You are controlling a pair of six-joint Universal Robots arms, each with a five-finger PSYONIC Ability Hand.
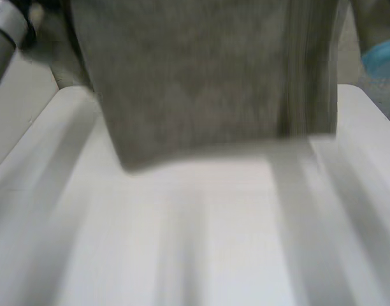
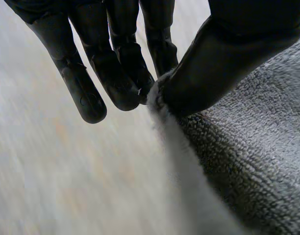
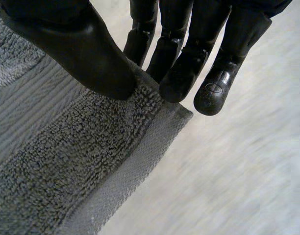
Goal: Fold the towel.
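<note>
— Where does the head camera look from?
— From high up, down at the white table (image 1: 214, 242). The grey towel (image 1: 201, 76) hangs close in front of it.
— And the wrist cameras?
— One looks along the left hand (image 2: 115, 73) and one along the right hand (image 3: 184, 68), both very near. All three see the towel.

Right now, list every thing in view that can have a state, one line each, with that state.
towel: held up, hanging spread out in front of the head camera, not folded as far as it shows.
left hand: shut on the towel, pinching its edge between thumb and fingers.
right hand: shut on the towel, thumb pressed on top near a corner, fingers behind.
</note>
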